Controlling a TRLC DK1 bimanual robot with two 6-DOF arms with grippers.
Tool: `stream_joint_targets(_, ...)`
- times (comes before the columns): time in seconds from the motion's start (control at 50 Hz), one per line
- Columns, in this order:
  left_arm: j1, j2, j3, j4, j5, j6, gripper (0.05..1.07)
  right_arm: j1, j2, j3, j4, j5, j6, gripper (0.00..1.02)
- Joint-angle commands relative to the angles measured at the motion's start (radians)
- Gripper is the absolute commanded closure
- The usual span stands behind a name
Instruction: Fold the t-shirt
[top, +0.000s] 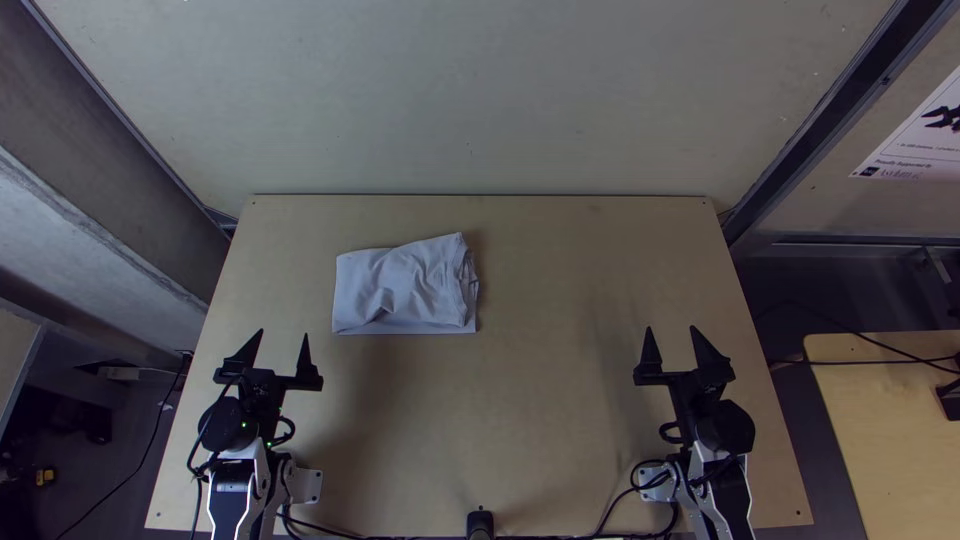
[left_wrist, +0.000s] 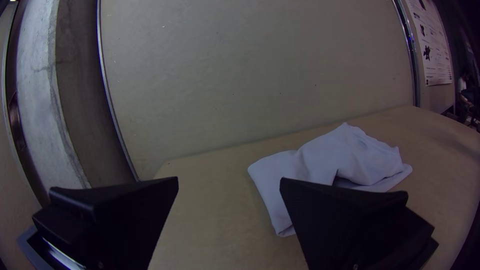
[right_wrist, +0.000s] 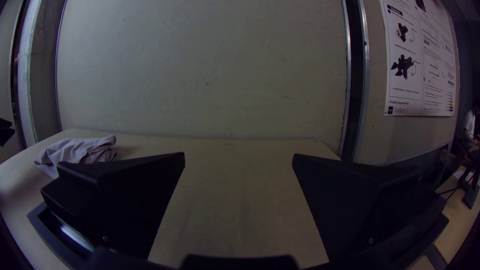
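Pale lavender-grey t-shirt (top: 400, 290)

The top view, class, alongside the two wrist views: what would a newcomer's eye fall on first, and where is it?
Probably the pale T-shirt, folded into a wrinkled bundle on the far half of the wooden table, left of its middle. Next might come the black left claw and right claw, both open, toward the table's left and right sides.
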Motion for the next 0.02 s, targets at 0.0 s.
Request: stream_joint_targets(0.0,0.005,-0.007,-0.034,-0.044,0.0,0.018,0.1,-0.001,-0.008,-0.026,0.015,-0.005,0.014,0.03)
